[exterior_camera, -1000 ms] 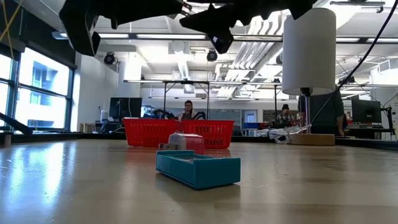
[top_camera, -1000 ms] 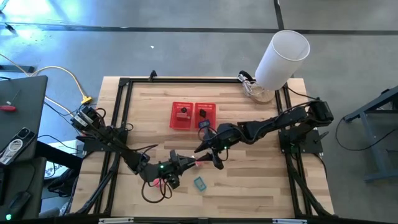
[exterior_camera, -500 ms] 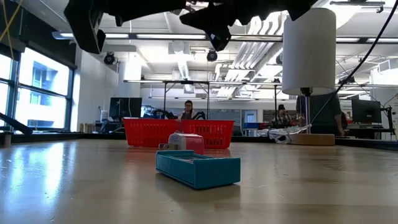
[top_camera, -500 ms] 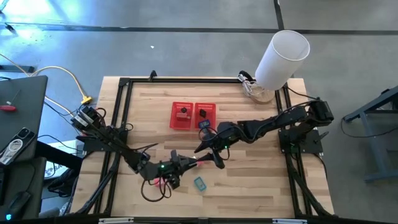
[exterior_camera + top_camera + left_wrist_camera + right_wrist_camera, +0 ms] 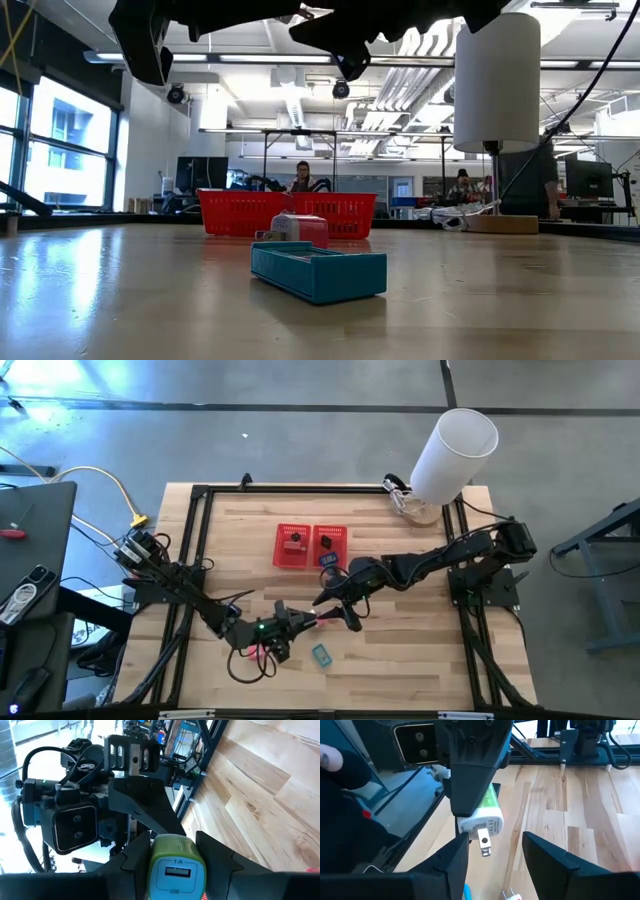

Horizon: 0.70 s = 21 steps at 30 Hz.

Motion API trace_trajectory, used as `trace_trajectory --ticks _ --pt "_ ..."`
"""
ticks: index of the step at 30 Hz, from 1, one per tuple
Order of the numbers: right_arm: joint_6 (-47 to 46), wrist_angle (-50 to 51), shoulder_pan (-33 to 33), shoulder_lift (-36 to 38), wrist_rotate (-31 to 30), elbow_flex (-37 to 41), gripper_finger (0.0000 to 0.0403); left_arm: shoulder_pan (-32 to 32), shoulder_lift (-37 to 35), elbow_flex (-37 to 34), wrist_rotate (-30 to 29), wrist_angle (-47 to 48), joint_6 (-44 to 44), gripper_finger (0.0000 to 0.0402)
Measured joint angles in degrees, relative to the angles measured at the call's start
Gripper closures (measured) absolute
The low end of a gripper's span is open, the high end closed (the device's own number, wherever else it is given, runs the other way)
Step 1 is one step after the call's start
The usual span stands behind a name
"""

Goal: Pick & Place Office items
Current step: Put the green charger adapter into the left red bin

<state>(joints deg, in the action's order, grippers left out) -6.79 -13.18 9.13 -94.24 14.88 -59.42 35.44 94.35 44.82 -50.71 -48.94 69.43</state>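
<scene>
Pale wood planks run under two arms meeting mid-table. Left gripper (image 5: 172,865) clamps a green plastic USB charger plug (image 5: 482,815) aloft, its long axis pointing prongs-first into the right gripper (image 5: 492,852), whose fingers stand parted, just short of it.

The table (image 5: 400,520) was smooth, pale wood. The green charger (image 5: 174,865) looked like shiny plastic with metal prongs. The red basket (image 5: 230,213) was plastic mesh. The arms looked matt black.

green charger (image 5: 175,865) base cut off by frame edge, basket (image 5: 311,547) contents too small — unidentifiable
</scene>
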Motion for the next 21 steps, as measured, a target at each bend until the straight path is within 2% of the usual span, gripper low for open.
trace_trajectory --ticks 4,8,16,21 --pt "-0.5 0.1 0.0 0.0 -0.7 0.0 0.0229 0.0 0.0 0.0 -0.5 0.0 0.0 0.0279" --pt "-1.8 0.0 0.0 0.0 2.2 0.0 0.0214 0.0 0.0 0.0 -0.5 -0.1 0.0 0.0279" --pt "-2.9 -0.6 0.0 0.0 0.2 0.0 0.0124 -0.1 0.0 0.0 0.0 0.0 -0.2 0.0279" --pt "-3.7 -4.0 0.2 0.0 0.4 0.0 0.0094 -0.5 0.0 0.0 1.2 -0.1 -0.3 0.0279"
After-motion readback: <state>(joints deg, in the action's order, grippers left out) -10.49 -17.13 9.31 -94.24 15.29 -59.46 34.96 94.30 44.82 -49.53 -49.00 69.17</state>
